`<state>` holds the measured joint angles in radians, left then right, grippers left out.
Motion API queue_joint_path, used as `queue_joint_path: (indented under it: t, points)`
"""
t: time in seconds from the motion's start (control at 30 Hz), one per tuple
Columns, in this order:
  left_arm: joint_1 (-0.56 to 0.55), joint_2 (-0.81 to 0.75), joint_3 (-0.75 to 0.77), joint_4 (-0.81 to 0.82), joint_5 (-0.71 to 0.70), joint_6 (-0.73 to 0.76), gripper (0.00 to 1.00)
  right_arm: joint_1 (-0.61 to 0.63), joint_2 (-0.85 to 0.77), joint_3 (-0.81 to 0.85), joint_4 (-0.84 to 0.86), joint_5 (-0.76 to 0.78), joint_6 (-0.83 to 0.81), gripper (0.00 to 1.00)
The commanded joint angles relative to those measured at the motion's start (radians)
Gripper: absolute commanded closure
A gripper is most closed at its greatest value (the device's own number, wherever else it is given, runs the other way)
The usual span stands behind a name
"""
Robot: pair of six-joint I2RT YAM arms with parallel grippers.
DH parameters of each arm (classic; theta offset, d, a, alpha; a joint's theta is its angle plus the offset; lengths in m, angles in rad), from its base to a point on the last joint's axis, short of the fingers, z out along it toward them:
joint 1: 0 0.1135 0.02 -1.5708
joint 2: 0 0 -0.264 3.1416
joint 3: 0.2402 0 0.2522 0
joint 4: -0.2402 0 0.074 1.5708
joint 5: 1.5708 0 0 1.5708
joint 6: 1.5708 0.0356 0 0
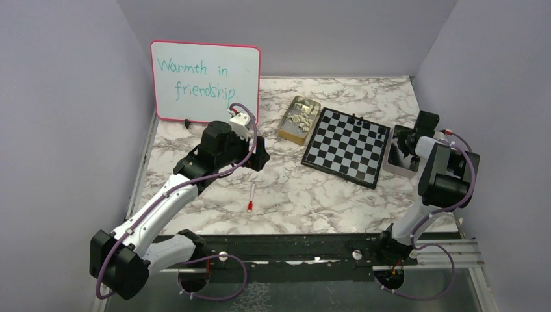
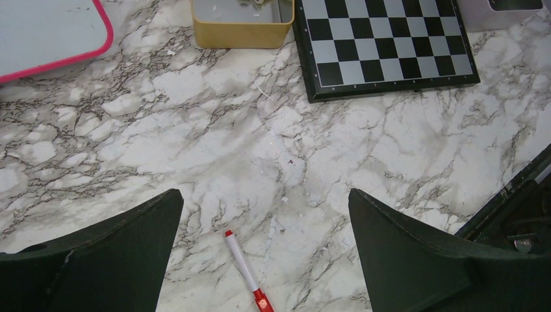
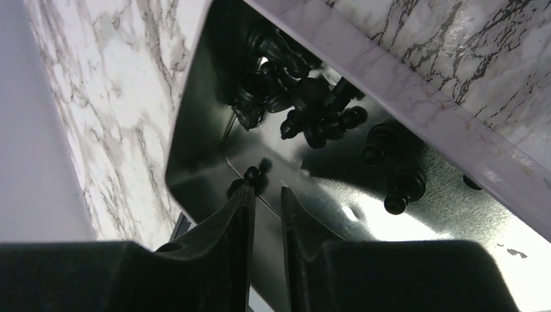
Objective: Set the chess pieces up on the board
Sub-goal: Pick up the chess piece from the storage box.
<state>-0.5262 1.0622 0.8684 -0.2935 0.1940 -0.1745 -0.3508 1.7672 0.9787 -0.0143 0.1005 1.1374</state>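
At the left we find the left gripper (image 2: 265, 198) near a pen (image 2: 245, 270), jaws spread wide and holding nothing; right of it the cream pieces (image 1: 300, 116) lie in a gold tin (image 1: 290, 134) beside the board (image 1: 347, 148), most squares unfilled. Far right, the right gripper (image 3: 266, 195) is down in the pale tin (image 3: 403, 91) of black pieces (image 3: 305, 104), jaws at a narrow gap beside one small piece (image 3: 255, 174), and we cannot tell whether it is pinched. A sound pick, we judge, wants it centred between the tips, clear of the heap, lifted straight.
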Motion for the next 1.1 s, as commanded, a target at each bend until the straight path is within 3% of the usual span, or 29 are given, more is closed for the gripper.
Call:
queue_joint_path:
  t: [0.0, 1.07]
  points:
    - [-0.008, -0.007, -0.011, 0.014, -0.014, 0.010, 0.01, -0.007, 0.031, 0.036, 0.032, 0.026, 0.053, 0.73]
    - [-0.008, -0.004, -0.009, 0.013, -0.025, 0.010, 0.01, -0.008, 0.128, 0.088, 0.019, -0.009, 0.113, 0.70]
